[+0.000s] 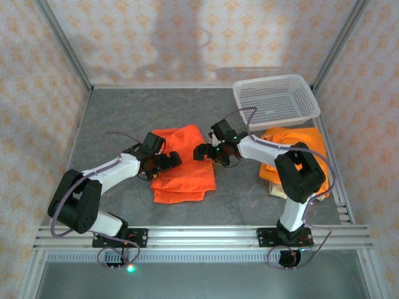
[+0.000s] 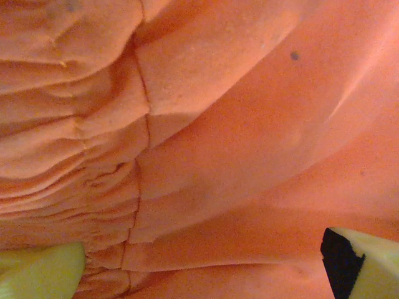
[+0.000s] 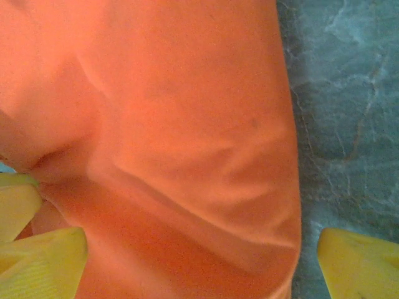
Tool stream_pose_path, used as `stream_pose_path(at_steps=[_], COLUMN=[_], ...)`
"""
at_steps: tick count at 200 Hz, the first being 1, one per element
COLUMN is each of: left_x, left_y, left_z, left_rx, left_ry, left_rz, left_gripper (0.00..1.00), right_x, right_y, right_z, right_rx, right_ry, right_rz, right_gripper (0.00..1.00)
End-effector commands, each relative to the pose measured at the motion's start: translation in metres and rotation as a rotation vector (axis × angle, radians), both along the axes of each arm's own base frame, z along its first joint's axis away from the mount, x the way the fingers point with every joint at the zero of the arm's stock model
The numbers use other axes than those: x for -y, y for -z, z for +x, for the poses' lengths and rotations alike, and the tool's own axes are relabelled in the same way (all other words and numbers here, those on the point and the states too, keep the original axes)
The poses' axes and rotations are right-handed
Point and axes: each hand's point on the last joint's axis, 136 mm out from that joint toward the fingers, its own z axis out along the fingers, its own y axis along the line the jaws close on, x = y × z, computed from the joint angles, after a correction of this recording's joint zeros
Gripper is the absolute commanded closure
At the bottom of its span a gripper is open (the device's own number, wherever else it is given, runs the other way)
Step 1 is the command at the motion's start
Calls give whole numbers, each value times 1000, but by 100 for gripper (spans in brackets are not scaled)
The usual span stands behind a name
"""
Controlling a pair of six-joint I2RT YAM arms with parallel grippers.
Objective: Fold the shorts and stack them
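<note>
A bright orange pair of shorts [image 1: 184, 165] lies folded on the grey table between the two arms. My left gripper [image 1: 169, 161] sits low over its left edge, jaws wide apart; close up, gathered orange cloth [image 2: 187, 137] lies under the yellow fingers [image 2: 37, 271], and nothing is pinched. My right gripper [image 1: 202, 152] is at the shorts' upper right edge. Its yellow fingers [image 3: 358, 261] stand apart astride the orange cloth [image 3: 187, 137], open. More orange shorts [image 1: 293, 146] are stacked at the right, with a beige edge [image 1: 274, 190] showing beneath.
A white mesh basket [image 1: 274, 99] stands at the back right, just behind the stack. Bare grey table [image 3: 343, 93] lies right of the middle shorts. Patterned walls and metal frame posts enclose the table; an aluminium rail [image 1: 206, 237] runs along the near edge.
</note>
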Motion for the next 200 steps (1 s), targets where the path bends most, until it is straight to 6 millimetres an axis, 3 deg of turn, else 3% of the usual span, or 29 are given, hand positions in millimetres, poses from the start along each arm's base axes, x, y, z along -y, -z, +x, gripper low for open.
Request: stream_pose_path(at_steps=[1,58,78,98,121,161,200], left_x=[-13,-13,-12,-11,-13,-16,-14], left_y=[45,47,44,32,2,-43,-51], left_z=[-25,-24,-22,-17,-5,7,10], left_rx=[-123,-111,-101,-62,26,155,179], left_ry=[-28,-28,-28,-35,-42,-52,-49], left_rz=[61,61,57,44,46,39,28], left_gripper=[0,0,0,0,0,0,0], right_x=[-15,-29,-31,-25,-5,56,122], right_y=[-4,16,26,29,28,-1,-51], right_z=[12,12,11,13,15,4,-15], right_rx=[4,-58,-67,-49,-6,69,116], right_ry=[-15,-19,-22,-3,2,-6,28], right_rz=[54,87,62,18,-97,-378,-608], right_gripper=[10,32,49,74,100,100,100])
